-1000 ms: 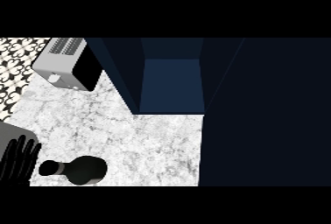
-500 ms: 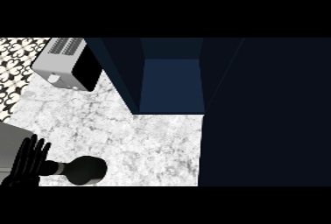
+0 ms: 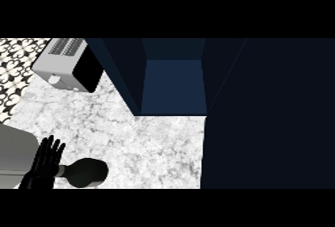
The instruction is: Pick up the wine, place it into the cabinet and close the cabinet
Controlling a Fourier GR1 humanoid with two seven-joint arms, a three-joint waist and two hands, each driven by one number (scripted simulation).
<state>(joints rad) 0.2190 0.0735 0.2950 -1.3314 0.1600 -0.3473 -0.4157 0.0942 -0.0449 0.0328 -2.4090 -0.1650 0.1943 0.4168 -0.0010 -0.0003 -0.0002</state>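
Note:
The wine bottle (image 3: 83,172), dark and seen from above, stands on the marble counter (image 3: 150,137) near the lower left. My left hand (image 3: 44,162) is just to its left, fingers straight and pointing away from me, its edge against the bottle's neck side. The hand is open and not curled round the bottle. The dark blue cabinet (image 3: 173,87) stands open at the top centre, showing its blue inside. Its door (image 3: 268,115) fills the right side. My right hand does not show.
A silver toaster (image 3: 68,64) sits at the upper left on the counter, beside a patterned tiled wall (image 3: 14,66). My grey left forearm (image 3: 13,155) lies along the left edge. Bare marble stretches between the bottle and the cabinet.
My left hand has moved right and forward, from the left edge up against the wine bottle. The bottle has kept its place.

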